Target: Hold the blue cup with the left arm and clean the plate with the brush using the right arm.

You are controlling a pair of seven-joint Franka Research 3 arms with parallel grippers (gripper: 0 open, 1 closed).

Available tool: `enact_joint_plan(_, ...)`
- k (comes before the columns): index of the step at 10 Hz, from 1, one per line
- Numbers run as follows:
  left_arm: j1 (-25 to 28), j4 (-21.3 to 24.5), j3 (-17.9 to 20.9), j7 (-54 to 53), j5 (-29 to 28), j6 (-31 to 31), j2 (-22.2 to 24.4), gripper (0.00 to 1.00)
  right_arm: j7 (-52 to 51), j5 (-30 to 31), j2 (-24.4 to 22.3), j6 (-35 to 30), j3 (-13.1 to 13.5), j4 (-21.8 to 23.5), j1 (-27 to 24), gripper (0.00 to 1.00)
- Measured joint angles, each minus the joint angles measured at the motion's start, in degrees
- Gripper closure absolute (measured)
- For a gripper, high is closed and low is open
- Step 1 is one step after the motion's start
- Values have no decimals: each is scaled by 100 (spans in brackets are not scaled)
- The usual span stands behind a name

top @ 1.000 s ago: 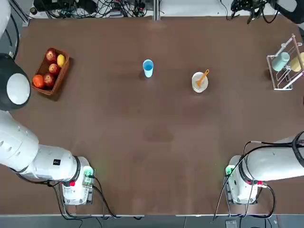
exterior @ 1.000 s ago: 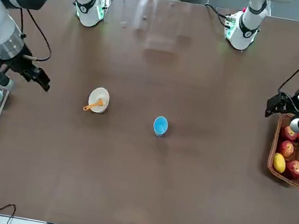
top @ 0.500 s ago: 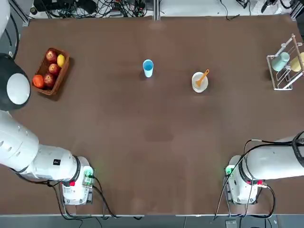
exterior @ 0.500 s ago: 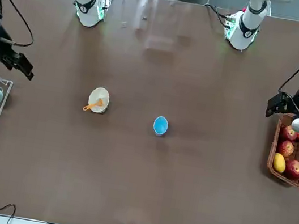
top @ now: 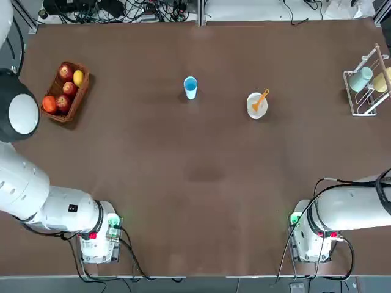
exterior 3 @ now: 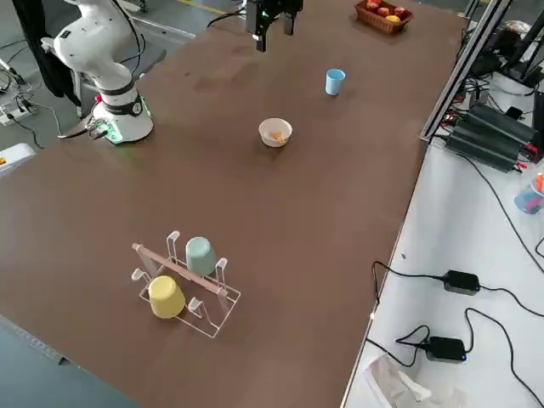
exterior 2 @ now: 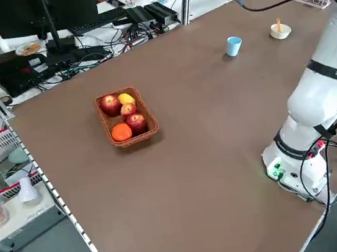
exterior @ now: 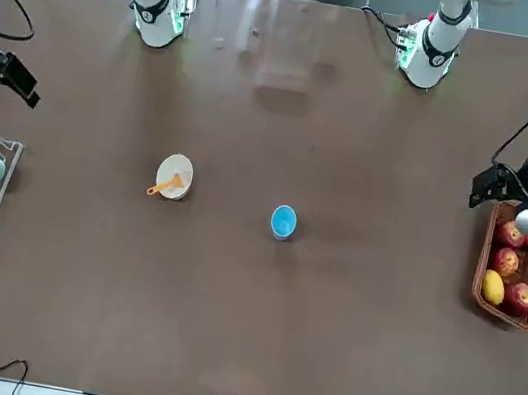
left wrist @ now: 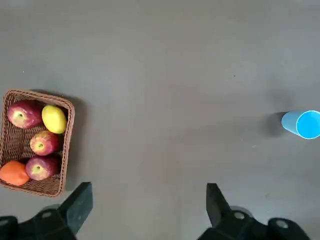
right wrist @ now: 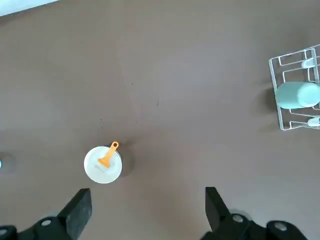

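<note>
Evidently nothing is gripped yet: the left gripper hangs high with its fingers spread wide and empty, between the fruit basket and the blue cup, which stands upright and alone, well apart from it. The right gripper hangs equally wide and empty above the plate, where the brush leans inside with its handle over the rim, ready to be picked. Counted: one blue cup, one plate, one brush, two cups on the rack, five fruits in the basket.
</note>
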State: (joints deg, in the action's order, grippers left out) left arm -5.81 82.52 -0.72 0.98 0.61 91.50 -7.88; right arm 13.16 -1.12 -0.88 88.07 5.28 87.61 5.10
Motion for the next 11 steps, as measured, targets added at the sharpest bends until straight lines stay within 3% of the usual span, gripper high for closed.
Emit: enact_joint_plan(11,-1,0,-4,4,0,0,-1,0,-825,2,3,-440,0,-343,-46,0)
